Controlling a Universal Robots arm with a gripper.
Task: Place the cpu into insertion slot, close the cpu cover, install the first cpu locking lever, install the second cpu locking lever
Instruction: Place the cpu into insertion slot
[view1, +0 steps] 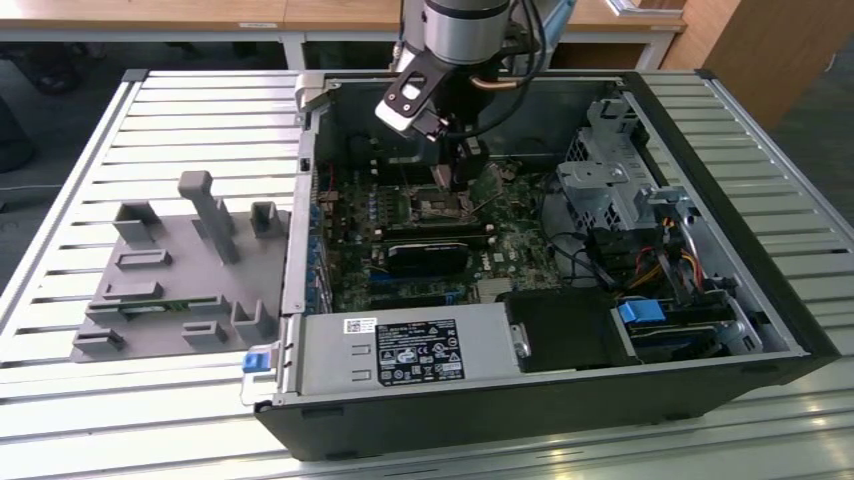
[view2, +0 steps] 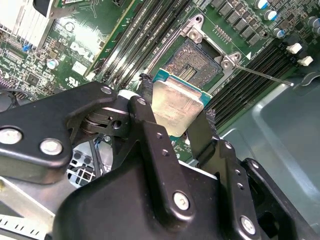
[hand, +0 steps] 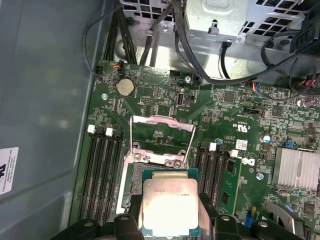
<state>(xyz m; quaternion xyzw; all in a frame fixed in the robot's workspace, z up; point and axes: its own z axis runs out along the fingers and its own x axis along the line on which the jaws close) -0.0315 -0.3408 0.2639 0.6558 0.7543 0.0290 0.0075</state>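
The gripper (view2: 176, 100) pinches the cpu (view2: 175, 111) just above the slot (view1: 441, 207), which lies at six o'clock from it in the exterior view.

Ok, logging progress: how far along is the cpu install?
Nothing finished yet. The gripper is shut on the silver-topped square cpu, above the empty dark square insertion slot. The silvery metal-frame cpu cover stands open, a thin locking lever unlatched. Seating, cover and both levers remain.
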